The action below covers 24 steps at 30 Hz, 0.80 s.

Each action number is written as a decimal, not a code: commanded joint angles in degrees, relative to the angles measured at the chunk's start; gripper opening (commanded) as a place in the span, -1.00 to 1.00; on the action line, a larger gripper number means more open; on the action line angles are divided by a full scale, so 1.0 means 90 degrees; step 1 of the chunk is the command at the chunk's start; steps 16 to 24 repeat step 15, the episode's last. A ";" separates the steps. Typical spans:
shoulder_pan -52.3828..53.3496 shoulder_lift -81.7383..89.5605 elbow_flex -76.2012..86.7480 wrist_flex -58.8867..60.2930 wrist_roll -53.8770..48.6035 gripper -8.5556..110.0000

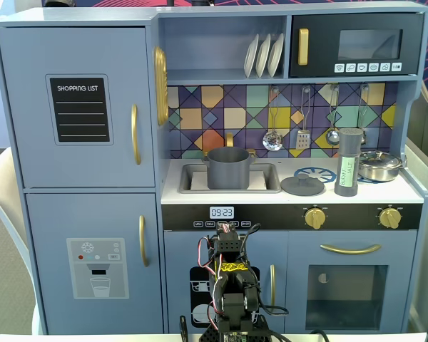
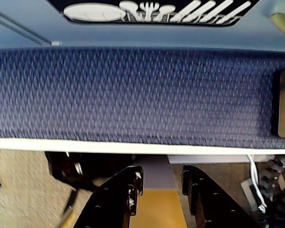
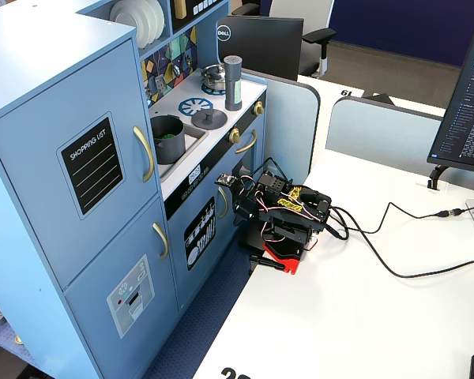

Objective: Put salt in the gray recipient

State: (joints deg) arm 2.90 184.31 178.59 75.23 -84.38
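The salt stands high on the surface — far above the folded pincer, slightly open, holding nothing — lid between it and pot.

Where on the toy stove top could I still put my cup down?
Bare counter lies in front of the lid, and between sink and lid. The right is crowded: salt, silver pan. The pot stands in the sink.

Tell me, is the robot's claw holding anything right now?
No, nothing. The gripper hangs open and empty, folded low by the toy kitchen. The salt shaker stands untouched on the counter.
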 commanded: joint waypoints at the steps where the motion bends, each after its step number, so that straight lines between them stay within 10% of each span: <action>1: 0.0029 0.0020 0.0000 0.0088 -0.0439 -0.82; 24: 0.0029 0.0020 0.0000 0.0088 -0.0391 -0.79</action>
